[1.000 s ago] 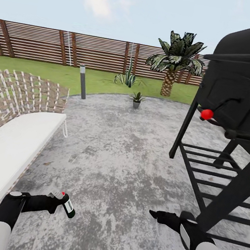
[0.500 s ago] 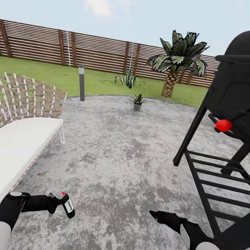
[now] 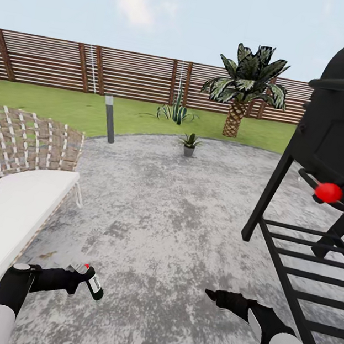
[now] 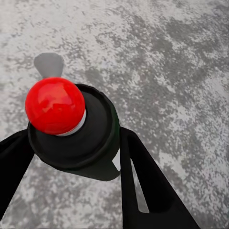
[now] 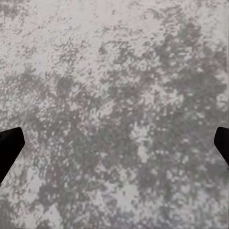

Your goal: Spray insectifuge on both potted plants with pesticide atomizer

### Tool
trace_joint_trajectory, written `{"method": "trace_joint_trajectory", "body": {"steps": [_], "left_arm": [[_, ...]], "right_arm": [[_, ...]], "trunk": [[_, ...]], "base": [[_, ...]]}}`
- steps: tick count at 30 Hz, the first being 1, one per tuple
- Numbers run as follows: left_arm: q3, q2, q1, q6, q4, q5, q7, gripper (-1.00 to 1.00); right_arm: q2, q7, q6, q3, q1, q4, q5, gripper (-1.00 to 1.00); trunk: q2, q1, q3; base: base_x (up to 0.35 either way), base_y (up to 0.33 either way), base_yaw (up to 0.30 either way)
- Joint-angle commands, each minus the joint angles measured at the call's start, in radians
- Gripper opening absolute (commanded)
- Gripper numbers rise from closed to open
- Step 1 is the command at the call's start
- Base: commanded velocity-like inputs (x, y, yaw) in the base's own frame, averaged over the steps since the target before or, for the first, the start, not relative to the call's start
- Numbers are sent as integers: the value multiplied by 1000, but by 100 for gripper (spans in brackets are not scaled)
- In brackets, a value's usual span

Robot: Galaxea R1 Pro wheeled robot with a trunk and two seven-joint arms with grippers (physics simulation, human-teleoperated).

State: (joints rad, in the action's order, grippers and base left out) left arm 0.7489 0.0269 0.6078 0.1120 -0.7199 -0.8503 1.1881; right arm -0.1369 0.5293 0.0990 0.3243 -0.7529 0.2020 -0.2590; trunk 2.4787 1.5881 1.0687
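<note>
Nearest the robot, the left claw [image 3: 77, 279] pinches the small slim black cylindrical pesticide atomizer with its white label patch and red ball top [image 3: 92, 283]; in the left wrist view the two black fingers [image 4: 143, 181] press against either side of the bottle's body [image 4: 81, 138] just below the red ball. The bottle is held low over the round mottled grey paved patch [image 3: 169, 222], tilted with its base pointing away from the arm. The right claw [image 3: 217, 297] hovers over the same paving with its fingers spread wide, their black tips at opposite edges of the right wrist view [image 5: 9, 148].

To the left stands a white-cushioned lounger with a woven brown back [image 3: 7, 189]. To the right rises a black barrel grill on a slatted stand with a red knob [image 3: 330, 165].

Farther off, one small potted plant of pointed green leaves in a grey pot [image 3: 189, 143] sits at the far edge of the paving. A grey lamp post [image 3: 110, 118] stands at the lawn's edge. Beyond lie the green lawn [image 3: 66, 104], a striped spiky agave [image 3: 175, 112], a scaly-trunked palm [image 3: 241, 94], and the brown slatted wooden fence [image 3: 99, 69].
</note>
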Motion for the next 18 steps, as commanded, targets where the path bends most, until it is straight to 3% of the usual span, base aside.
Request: {"method": "trace_joint_trajectory", "body": {"steps": [1,18], "left_arm": [[4,-1,1,9,-1,-4,5,-100],[4,-1,1,9,-1,-4,5,-100]], "right_arm": [[0,6,7,9,0,2,-7,100],[0,5,7,9,0,2,-7,100]], "trunk": [[0,0,-1],[0,0,-14]], "base": [[306,0,0],[306,0,0]]}}
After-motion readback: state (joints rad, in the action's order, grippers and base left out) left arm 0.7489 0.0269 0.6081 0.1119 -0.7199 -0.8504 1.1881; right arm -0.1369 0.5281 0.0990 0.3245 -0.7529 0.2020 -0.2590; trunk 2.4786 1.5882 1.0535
